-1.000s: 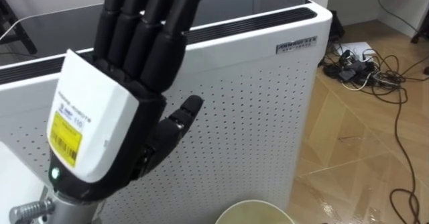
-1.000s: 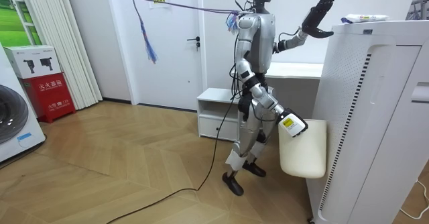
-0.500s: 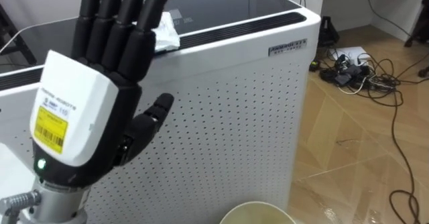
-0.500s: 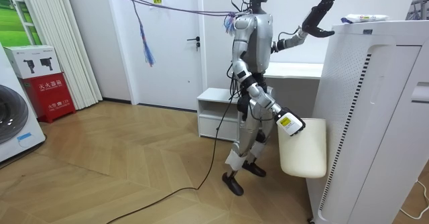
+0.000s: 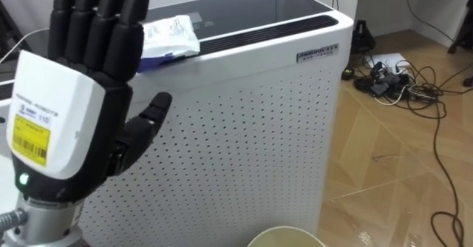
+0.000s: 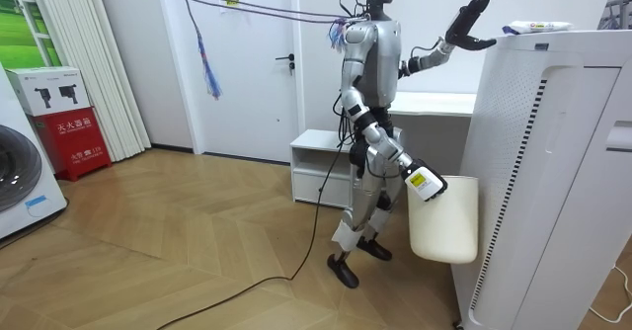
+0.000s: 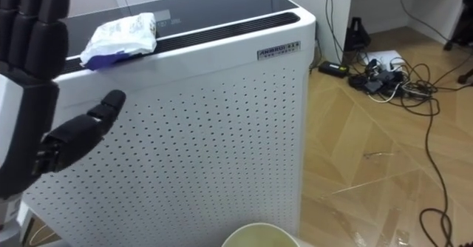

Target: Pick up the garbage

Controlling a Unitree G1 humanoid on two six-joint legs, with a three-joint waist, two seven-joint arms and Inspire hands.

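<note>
Garbage: a crumpled white wrapper (image 5: 168, 36) with a blue edge lies on top of the white perforated cabinet (image 5: 244, 129), near its front edge, untouched. Cream bin (image 6: 444, 221) hangs just beside the cabinet's side, low; its rim shows at the eye views' bottom edge, inside not visible. Left hand (image 5: 63, 114) is raised in front of the cabinet, just left of the wrapper, back toward the camera, fingers straight and together, thumb out, holding nothing. Right hand (image 6: 423, 183) is at the bin's top edge, gripping it. The robot stands facing the cabinet.
</note>
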